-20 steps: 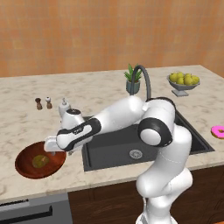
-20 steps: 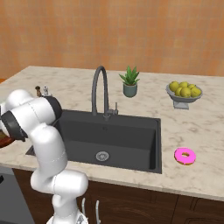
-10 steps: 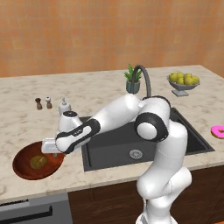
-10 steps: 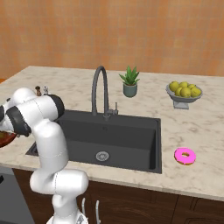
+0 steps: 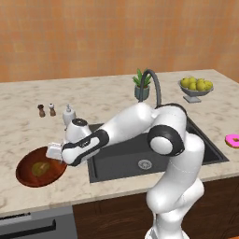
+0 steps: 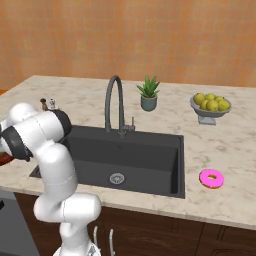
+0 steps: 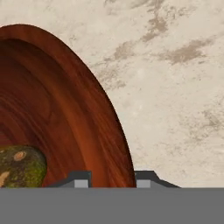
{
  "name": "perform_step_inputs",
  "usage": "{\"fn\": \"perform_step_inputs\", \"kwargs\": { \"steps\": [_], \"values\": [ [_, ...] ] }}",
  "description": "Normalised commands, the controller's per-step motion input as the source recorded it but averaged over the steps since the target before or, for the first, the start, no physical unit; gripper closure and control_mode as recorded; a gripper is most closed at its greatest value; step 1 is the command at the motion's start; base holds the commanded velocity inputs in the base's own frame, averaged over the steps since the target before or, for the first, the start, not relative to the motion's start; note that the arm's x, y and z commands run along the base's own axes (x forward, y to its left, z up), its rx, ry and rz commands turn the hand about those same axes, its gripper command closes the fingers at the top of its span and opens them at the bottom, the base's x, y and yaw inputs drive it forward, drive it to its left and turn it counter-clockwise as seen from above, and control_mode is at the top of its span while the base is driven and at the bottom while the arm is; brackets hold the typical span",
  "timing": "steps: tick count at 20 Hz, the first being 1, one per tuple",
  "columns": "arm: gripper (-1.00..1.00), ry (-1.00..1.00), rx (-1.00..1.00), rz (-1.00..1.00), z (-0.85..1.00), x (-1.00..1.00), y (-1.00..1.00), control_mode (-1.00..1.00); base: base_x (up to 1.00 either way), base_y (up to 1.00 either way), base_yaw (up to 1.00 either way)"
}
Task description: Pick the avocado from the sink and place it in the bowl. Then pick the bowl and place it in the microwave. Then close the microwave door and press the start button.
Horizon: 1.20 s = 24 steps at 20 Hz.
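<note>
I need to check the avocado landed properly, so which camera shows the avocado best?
The left base view: the avocado lies whole inside the bowl. The hand view shows it closer but cut off at the edge. In the right base view, the arm stands in front of that spot.

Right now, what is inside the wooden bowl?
The avocado lies inside the bowl, left of the sink. The gripper straddles the bowl's rim and covers its far right edge.

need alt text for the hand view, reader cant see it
The gripper straddles the rim of a reddish-brown wooden bowl, one fingertip inside and one outside. An avocado lies in the bowl at lower left, with beige marbled counter beyond the rim.
</note>
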Motion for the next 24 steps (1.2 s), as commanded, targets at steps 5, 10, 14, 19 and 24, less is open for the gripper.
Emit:
{"fn": "perform_step_inputs", "kwargs": {
  "steps": [5,10,14,19,24],
  "values": [
    [1.00,0.00,0.00,-0.34,0.26,-0.22,-0.15,-1.00,0.00,0.00,0.00],
    [1.00,0.00,0.15,-0.32,0.57,-0.24,-0.10,-1.00,0.00,0.00,0.00],
    [1.00,-0.20,0.30,-0.29,0.45,-0.11,0.00,-1.00,0.00,0.00,0.00],
    [1.00,-0.24,0.17,-0.25,0.54,-0.19,0.00,-1.00,0.00,0.00,0.00],
    [1.00,-0.07,0.06,-0.23,0.82,-0.39,-0.19,-1.00,0.00,0.00,0.00]
  ]
}}
